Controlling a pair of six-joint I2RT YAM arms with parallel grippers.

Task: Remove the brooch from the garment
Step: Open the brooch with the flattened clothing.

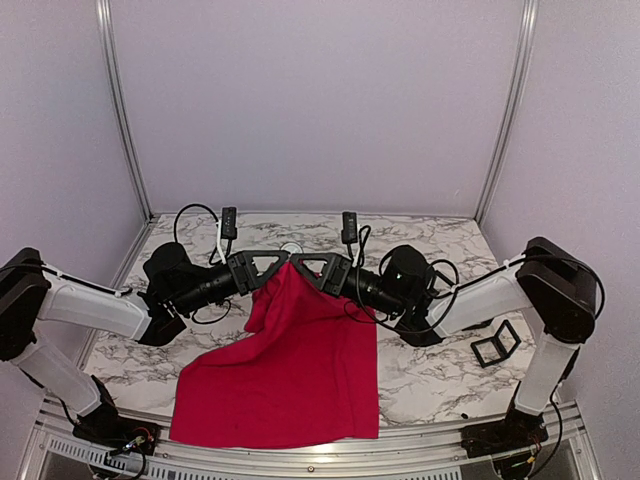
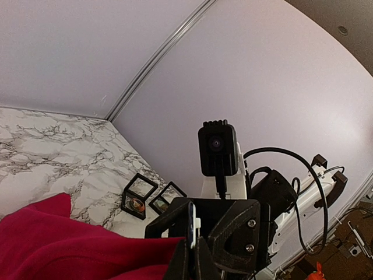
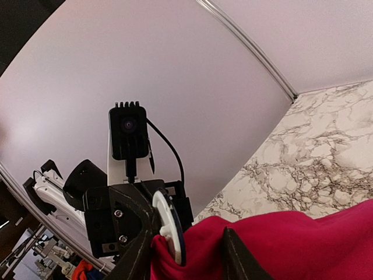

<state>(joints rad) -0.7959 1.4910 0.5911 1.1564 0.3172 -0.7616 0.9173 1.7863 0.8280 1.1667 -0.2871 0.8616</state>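
No text, label, brand name, number or sign can be read in any of the three views

The garment is soft, matt red cloth. The bench has a smooth marble-patterned top with a faint sheen. The left tool and right tool are matt black plastic, slightly grainy. The rail at upper left is brushed metal. The small frames at lower right are black plastic.
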